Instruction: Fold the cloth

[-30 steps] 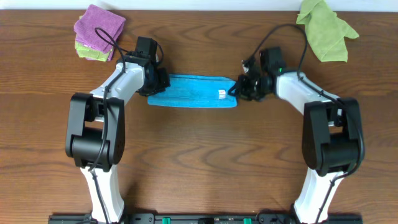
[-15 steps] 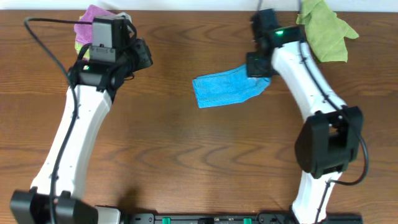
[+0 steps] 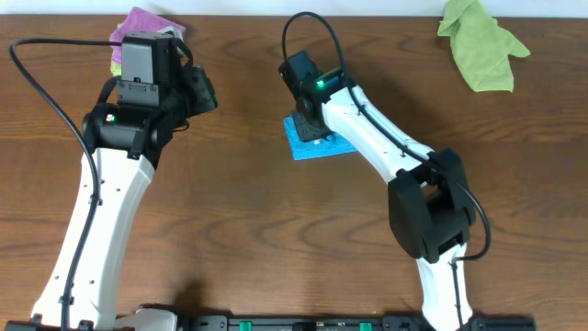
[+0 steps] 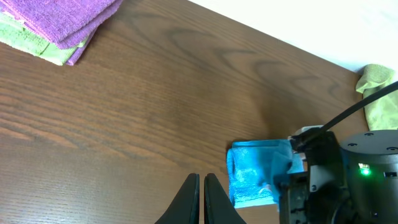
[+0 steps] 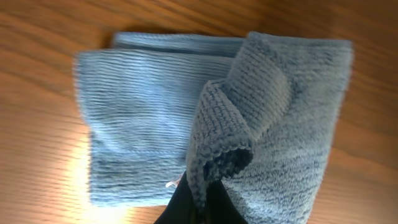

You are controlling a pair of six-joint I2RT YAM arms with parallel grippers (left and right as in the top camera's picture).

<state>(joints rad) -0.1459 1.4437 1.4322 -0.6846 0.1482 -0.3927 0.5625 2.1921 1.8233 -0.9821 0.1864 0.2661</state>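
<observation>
1. The right gripper (image 5: pixel 198 194) is clamped on a raised fold of the blue cloth (image 3: pixel 317 145). It holds one layer curled up above the layer lying flat beneath, and the grip seems meant to carry that edge across for another fold.
2. The cloth sits on the table (image 3: pixel 276 239) about mid-width, nearer the far edge than the near one, doubled into a small rectangle.
3. The left gripper (image 4: pixel 202 186) hangs above bare wood left of the cloth. Its fingers are almost together and hold nothing, so it is apparently parked out of the way.
4. Open wood surrounds the cloth on every side. The purple cloth stack (image 3: pixel 138 28) lies in the far left corner and the olive-green cloth (image 3: pixel 480 41) in the far right corner, both well apart from it.
5. The curled flap may spring back if released before it is laid flat.
</observation>
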